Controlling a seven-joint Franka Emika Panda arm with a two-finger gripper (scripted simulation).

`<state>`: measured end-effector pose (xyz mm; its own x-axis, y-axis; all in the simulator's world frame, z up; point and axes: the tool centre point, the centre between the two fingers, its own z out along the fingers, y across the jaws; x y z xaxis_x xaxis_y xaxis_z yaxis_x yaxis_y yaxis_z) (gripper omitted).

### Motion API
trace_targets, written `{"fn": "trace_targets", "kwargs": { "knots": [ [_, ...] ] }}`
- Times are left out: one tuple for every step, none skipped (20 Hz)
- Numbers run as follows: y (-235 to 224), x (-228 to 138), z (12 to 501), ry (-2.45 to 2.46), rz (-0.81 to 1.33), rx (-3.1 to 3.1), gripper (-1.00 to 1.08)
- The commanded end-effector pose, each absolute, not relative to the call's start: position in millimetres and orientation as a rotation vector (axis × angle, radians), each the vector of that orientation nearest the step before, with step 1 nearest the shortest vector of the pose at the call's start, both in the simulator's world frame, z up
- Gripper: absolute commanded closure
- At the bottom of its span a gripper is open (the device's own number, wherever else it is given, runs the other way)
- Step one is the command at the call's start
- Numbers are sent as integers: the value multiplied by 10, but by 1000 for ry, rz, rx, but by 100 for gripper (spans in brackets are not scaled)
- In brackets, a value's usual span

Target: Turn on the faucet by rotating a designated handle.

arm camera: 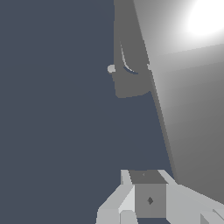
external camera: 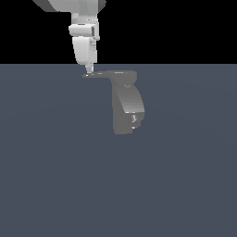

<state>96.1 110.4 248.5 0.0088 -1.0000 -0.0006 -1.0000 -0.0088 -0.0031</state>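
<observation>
The grey faucet (external camera: 127, 105) stands in the middle of the exterior view, its chunky body curving downward. Its thin flat handle (external camera: 102, 74) sticks out from the top toward the exterior view's left. My gripper (external camera: 88, 71) comes down from above and its narrow tip rests at the handle's outer end, touching it. The fingers look pressed together and hold nothing. In the wrist view the handle (arm camera: 188, 109) fills one side as a broad, brightly lit grey face. The gripper (arm camera: 150, 192) lies right against its edge, with the faucet (arm camera: 129, 65) body farther off.
A flat blue-grey floor (external camera: 55, 176) spreads around the faucet. The white arm (external camera: 84, 41) hangs down from the top of the exterior view, above the handle's end.
</observation>
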Motion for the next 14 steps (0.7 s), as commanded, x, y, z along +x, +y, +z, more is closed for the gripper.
{"fn": "trace_targets", "kwargs": {
  "knots": [
    [1102, 884, 2484, 2213, -1, -2231, 108],
    [1103, 858, 2484, 2213, -1, -2231, 108],
    [1104, 832, 2484, 2213, -1, -2231, 108],
    [1105, 806, 2484, 2213, -1, -2231, 108],
    [1107, 780, 2484, 2213, -1, -2231, 108],
    [1105, 754, 2485, 2213, 0, -2231, 108],
    [1106, 727, 2485, 2213, 0, -2231, 108],
    [1107, 701, 2485, 2213, 0, -2231, 108],
    [1109, 674, 2485, 2213, 0, -2231, 108],
    [1110, 647, 2485, 2213, 0, -2231, 108],
    [1111, 620, 2485, 2213, 0, -2231, 108],
    [1113, 592, 2485, 2213, 0, -2231, 108],
    [1114, 565, 2485, 2213, 0, -2231, 108],
    [1116, 537, 2485, 2213, 0, -2231, 108]
  ]
}}
